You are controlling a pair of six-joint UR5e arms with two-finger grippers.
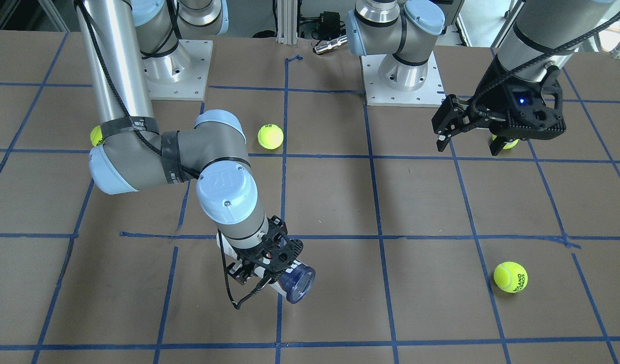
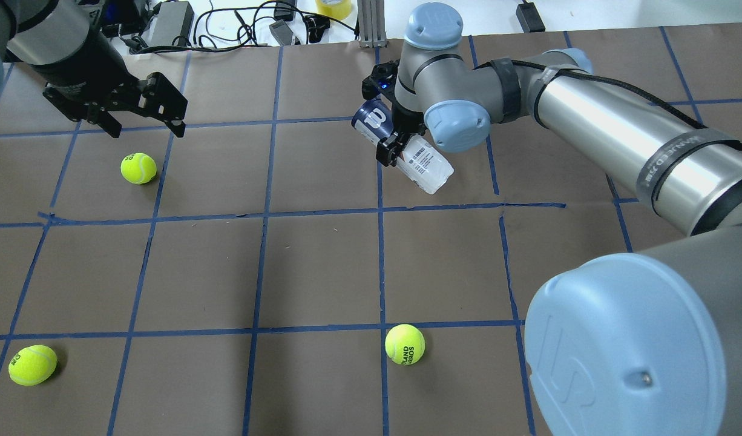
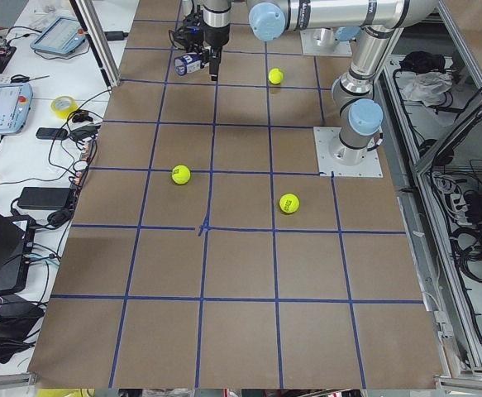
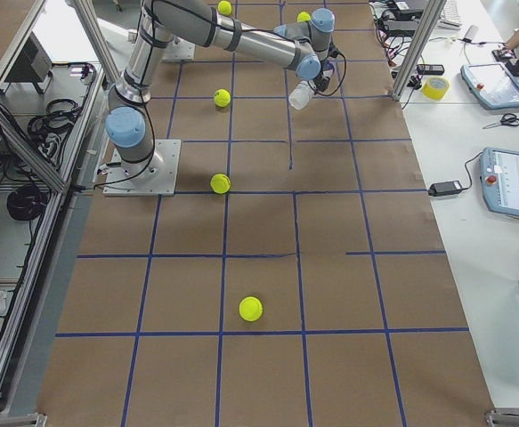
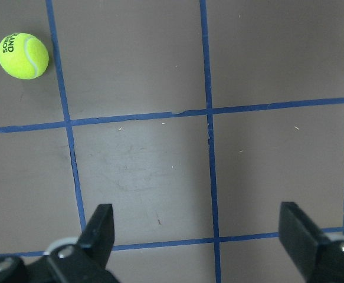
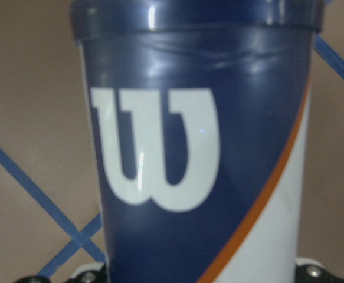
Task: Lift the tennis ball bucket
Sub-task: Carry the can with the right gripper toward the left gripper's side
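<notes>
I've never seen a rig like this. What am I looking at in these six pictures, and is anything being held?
These are two robot arms bolted to a brown table marked with a grid of blue tape. Each arm ends in a gripper with two fingers. Four pictures come from fixed cameras: one faces the robot, one looks over its shoulders, and one sits at each end of the table. The last two come from cameras on the wrists. The right gripper has its fingers shut on the tennis ball can, which is white with a navy end and a W logo. The can is tilted and seems to be off the table. The left gripper hangs open and empty. Loose tennis balls lie around.
</notes>
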